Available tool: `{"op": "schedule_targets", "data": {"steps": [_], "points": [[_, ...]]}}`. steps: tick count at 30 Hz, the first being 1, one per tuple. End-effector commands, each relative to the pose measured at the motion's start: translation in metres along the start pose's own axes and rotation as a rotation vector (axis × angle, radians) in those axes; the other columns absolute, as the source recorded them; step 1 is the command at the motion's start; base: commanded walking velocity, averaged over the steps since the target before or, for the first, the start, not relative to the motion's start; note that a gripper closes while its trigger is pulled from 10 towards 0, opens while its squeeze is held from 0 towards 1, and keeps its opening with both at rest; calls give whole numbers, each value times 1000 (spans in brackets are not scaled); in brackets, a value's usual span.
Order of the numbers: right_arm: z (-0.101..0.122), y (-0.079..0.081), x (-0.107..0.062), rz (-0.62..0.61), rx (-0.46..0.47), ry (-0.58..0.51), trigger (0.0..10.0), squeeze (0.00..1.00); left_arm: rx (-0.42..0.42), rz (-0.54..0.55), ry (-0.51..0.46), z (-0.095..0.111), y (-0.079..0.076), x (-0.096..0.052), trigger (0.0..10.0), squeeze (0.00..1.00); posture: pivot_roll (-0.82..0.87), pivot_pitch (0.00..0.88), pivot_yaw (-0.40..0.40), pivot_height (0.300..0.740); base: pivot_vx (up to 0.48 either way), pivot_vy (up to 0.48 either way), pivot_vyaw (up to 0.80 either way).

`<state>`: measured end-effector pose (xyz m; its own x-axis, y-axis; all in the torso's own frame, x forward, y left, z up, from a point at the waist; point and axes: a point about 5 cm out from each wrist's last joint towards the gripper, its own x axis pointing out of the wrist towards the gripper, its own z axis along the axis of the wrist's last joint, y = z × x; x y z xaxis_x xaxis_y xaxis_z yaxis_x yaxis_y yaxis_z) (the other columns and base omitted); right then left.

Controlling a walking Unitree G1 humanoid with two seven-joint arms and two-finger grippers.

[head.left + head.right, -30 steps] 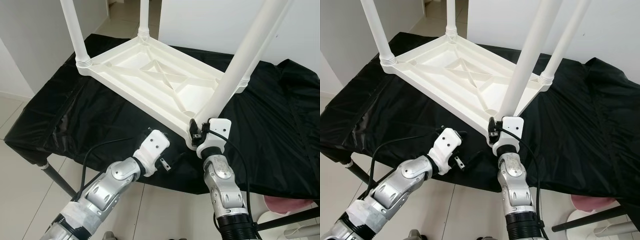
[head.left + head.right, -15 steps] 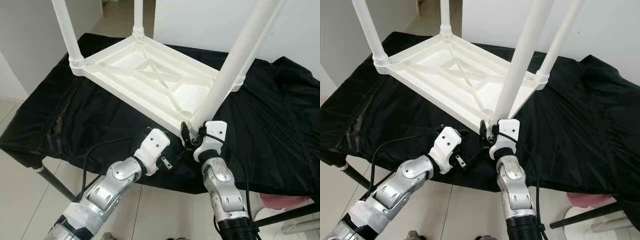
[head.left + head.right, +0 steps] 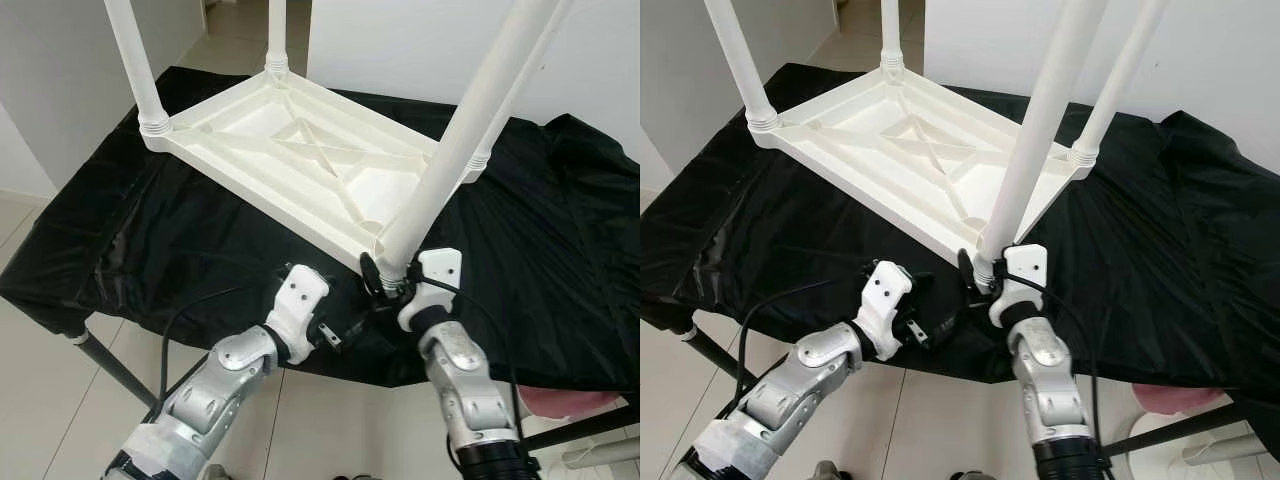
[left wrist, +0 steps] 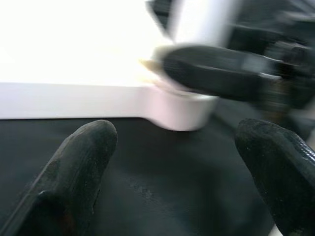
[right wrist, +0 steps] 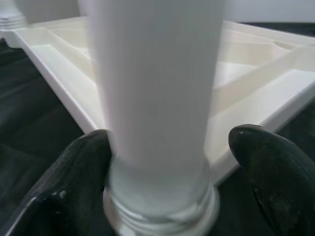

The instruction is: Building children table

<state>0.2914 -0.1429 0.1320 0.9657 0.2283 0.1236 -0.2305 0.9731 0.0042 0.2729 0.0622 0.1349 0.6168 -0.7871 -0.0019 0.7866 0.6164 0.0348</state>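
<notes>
At the surface's (image 3: 90, 240) near edge, the upturned table (image 3: 300, 160) lies on black cloth. Right pincer (image 3: 385, 282), fingers spread around the near leg (image 3: 455, 150) at its socket, one finger touching; half a second ago it sat about as high, suggesting the leg is seated. Left pincer (image 3: 325, 325) hovers open just beside that corner. Little room remains before the edge.

Soft, even daylight filled the room, and both head views were sharp. The left wrist view was motion-blurred, with the white tabletop (image 4: 64, 44) blown out by glare. The right wrist view looked softly unfocused up close.
</notes>
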Motion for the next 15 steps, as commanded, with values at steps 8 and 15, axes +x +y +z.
{"op": "schedule_targets", "data": {"steps": [8, 15], "points": [[2, -16, 3, 204, -24, -4, 10000, 0, -3, -128, 9, 7, -1, -10, 10000, 0, -13, 92, -44, 740, 0, 0, 0], [13, -22, 23, 378, -83, -7, 10000, 0, 41, -226, 41, 11, -9, -18, 10000, 0, -16, 92, -42, 740, 0, 0, 0]]}}
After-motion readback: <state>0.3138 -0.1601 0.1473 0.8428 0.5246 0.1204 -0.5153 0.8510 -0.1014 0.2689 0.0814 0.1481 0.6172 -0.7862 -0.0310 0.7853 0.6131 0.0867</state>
